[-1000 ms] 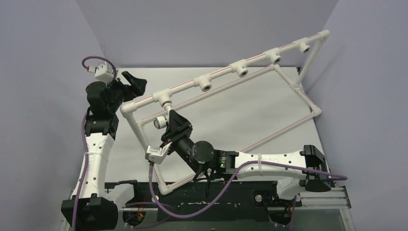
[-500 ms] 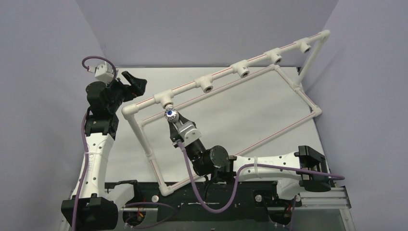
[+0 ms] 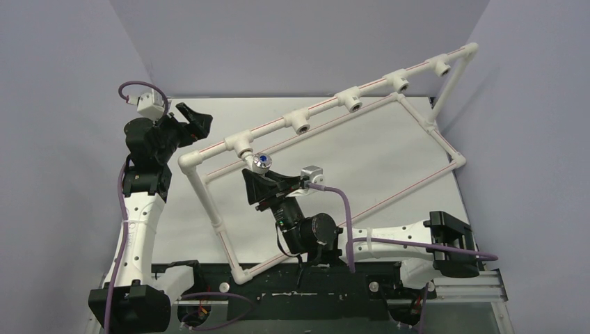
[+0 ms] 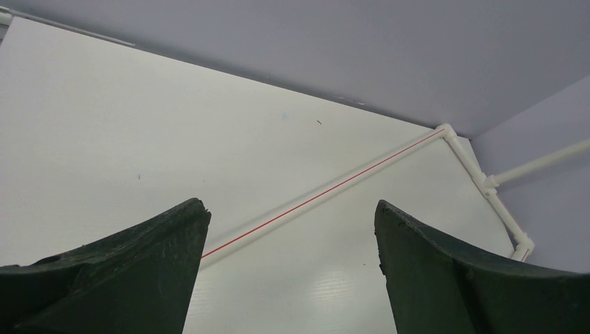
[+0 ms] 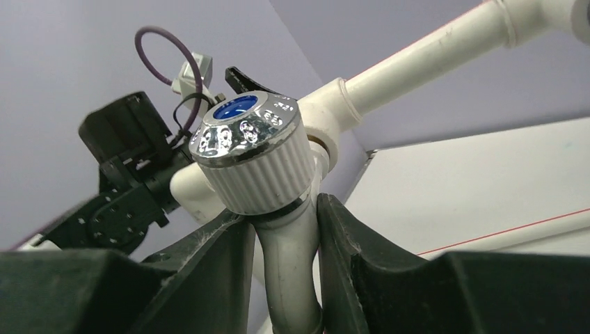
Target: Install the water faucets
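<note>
Near edge: both arm bases bolted at the table (image 3: 362, 174) front. The right arm reaches forward-left, crossing above the near rail of the white pipe frame (image 3: 209, 209). A purple cable (image 3: 342, 209) loops off its wrist.

Right claw (image 5: 285, 229): clenched on the faucet (image 5: 250, 149). The two black fingers (image 5: 216, 278) press either side of the white stem, just below the ribbed knob. The knob's chrome cap with blue centre faces up.

Faucet position: at the leftmost tee socket (image 3: 236, 145) of the frame's raised upper rail, near the left corner elbow. Its back end meets the socket. How far it is seated cannot be told, as the knob hides the joint.

Obstructions: the upper rail runs directly behind the knob. The lower parallel rail with the red stripe lies far below the claw.

Further out: four more tee sockets (image 3: 351, 103) along the upper rail are unfilled and climb toward the far right.

Left claw (image 4: 291, 209): released, fingers wide apart with nothing between. It is held up beyond the frame's left corner, near but apart from it, and it looks across bare table to a far pipe.

Beyond: the lilac wall (image 3: 292, 42).
</note>
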Controlling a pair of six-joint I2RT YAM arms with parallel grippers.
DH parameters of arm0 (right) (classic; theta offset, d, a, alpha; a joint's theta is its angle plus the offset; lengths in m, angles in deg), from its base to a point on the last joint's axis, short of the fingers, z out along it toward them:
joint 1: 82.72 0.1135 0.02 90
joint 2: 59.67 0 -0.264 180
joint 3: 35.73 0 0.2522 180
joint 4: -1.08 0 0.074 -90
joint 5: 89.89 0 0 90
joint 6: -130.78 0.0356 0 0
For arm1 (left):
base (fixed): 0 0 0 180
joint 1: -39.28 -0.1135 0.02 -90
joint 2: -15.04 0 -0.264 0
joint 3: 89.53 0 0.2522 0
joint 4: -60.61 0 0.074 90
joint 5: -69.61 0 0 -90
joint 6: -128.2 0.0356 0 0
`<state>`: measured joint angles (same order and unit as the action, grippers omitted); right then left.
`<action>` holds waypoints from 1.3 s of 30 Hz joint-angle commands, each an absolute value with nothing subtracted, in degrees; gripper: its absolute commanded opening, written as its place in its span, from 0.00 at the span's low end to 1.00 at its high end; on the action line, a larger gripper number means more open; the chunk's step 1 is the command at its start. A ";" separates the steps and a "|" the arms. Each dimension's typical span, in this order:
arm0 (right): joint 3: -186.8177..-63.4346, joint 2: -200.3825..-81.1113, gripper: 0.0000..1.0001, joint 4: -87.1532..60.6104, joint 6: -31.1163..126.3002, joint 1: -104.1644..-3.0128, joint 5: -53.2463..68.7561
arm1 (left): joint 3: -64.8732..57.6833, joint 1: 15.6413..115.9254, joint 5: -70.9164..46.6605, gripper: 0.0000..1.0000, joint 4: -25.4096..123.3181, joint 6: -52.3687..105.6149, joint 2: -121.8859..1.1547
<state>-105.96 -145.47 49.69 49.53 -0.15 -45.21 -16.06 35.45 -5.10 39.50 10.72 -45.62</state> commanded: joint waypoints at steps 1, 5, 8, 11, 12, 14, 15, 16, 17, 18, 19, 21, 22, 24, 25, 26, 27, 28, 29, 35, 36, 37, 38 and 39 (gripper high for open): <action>-105.10 -142.71 0.00 58.24 75.44 -2.33 -59.23 | -14.93 35.50 -4.20 0.87 42.36 10.59 -45.12; -104.72 -144.07 0.00 59.89 83.26 -2.38 -59.10 | -14.83 35.44 -4.24 0.87 42.37 10.68 -45.21; -106.25 -145.16 0.00 58.96 88.12 -2.37 -58.46 | -14.90 35.42 -4.28 0.87 42.36 10.65 -45.17; -108.30 -145.93 0.00 55.18 95.10 -2.38 -57.72 | -14.92 35.42 -4.31 0.87 42.32 10.69 -45.17; -108.97 -146.04 0.00 53.55 97.70 -2.36 -57.45 | -14.87 35.42 -4.31 0.87 42.30 10.64 -45.16; -110.37 -145.91 0.00 49.62 104.17 -2.36 -56.90 | -14.93 35.35 -4.28 0.87 42.35 10.65 -45.29; -110.99 -145.82 0.00 47.74 106.48 -2.36 -56.45 | -14.93 35.33 -4.23 0.86 42.34 10.68 -45.26; -111.54 -145.85 0.00 46.80 107.96 -2.27 -55.85 | -14.94 35.33 -4.22 0.87 42.34 10.63 -45.30; -111.81 -145.93 0.00 46.68 108.69 -2.20 -55.32 | -14.89 35.33 -4.22 0.87 42.37 10.64 -45.27; -111.93 -146.01 0.00 47.09 108.90 -2.20 -54.61 | -14.91 35.33 -4.22 0.87 42.33 10.62 -45.31; -111.98 -146.10 0.00 47.69 108.23 -2.09 -54.31 | -14.92 35.33 -4.32 0.86 42.32 10.67 -45.31; -111.91 -146.26 0.00 47.93 107.10 -1.95 -54.22 | -14.89 35.33 -4.39 0.87 42.24 10.69 -45.23; -111.64 -146.20 0.00 47.69 107.05 -1.99 -54.25 | -14.92 35.33 -4.39 0.86 42.25 10.76 -45.17; -110.32 -145.88 0.00 47.56 107.09 -2.22 -54.37 | -14.80 35.33 -4.51 0.86 42.19 10.72 -45.16; -109.53 -145.62 0.00 47.53 106.90 -2.32 -54.33 | -14.89 35.33 -4.48 0.87 42.27 10.75 -45.18; -108.85 -145.28 0.01 47.43 106.47 -2.45 -54.36 | -14.86 35.33 -4.48 0.87 42.22 10.77 -45.11; -108.30 -145.01 0.05 47.10 106.14 -2.53 -54.33 | -14.93 35.33 -4.53 0.87 42.21 10.77 -45.10; -107.60 -144.67 0.08 46.04 106.13 -2.63 -54.30 | -14.89 35.33 -4.48 0.87 42.26 10.71 -45.16; -107.26 -144.37 0.11 45.30 106.16 -2.77 -54.23 | -14.87 35.34 -4.48 0.87 42.26 10.71 -45.16; -105.50 -142.79 0.41 43.07 104.74 -2.91 -52.95 | -14.94 35.24 -4.48 0.87 42.21 10.73 -45.25; -105.16 -142.47 0.47 43.05 104.15 -2.87 -52.66 | -14.89 35.25 -4.48 0.87 42.24 10.73 -45.32; -104.92 -142.13 0.52 43.00 103.53 -2.81 -52.48 | -14.94 35.24 -4.48 0.87 42.28 10.76 -45.38; -104.60 -141.85 0.55 42.90 103.10 -2.88 -52.25 | -14.89 35.26 -4.48 0.87 42.20 10.72 -45.35; -104.27 -141.58 0.59 42.64 102.75 -2.86 -52.05 | -14.91 35.24 -4.48 0.86 42.19 10.75 -45.38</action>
